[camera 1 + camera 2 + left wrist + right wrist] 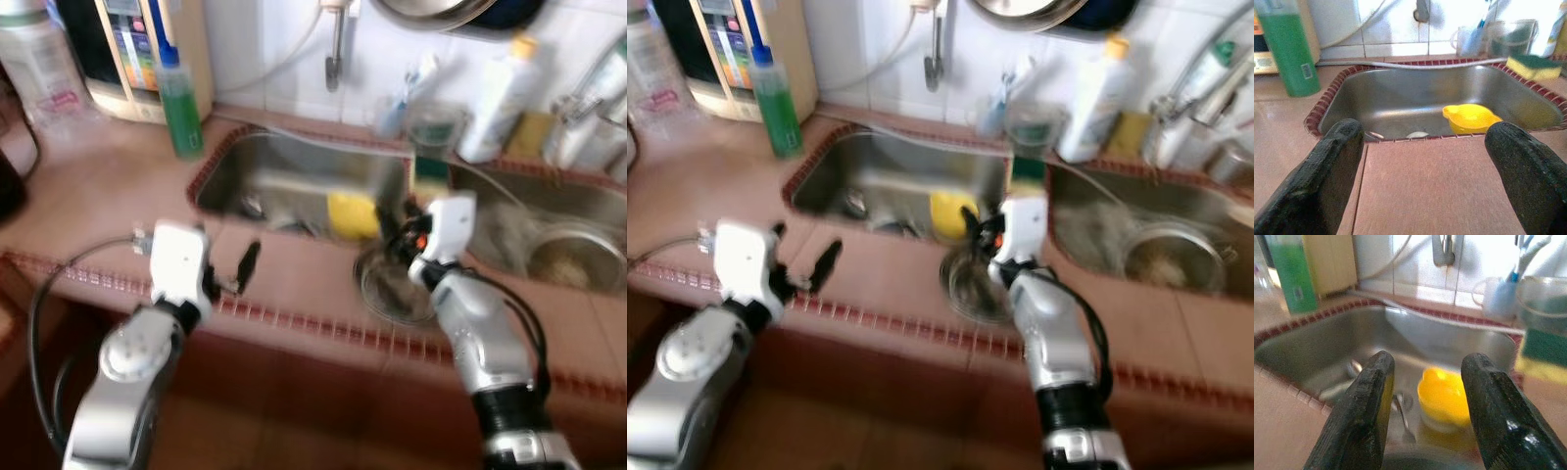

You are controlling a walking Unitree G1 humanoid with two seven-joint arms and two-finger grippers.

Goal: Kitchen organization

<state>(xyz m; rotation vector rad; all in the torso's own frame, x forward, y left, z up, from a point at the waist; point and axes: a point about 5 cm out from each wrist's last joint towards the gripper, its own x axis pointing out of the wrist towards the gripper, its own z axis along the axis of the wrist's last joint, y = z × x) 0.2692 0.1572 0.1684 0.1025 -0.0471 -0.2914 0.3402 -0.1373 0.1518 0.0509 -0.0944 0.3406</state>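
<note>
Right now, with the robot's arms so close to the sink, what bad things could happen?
1. The right pincer, open, hovers at the counter's edge by the round steel dish. A bump might knock that dish off the counter.
2. The yellow plastic cup sits in the steel left sink basin beside a spoon. A grab there might slip and clatter.
3. The left pincer, open, hangs over the reddish tile counter; swinging wide could hit the green soap bottle.
</note>
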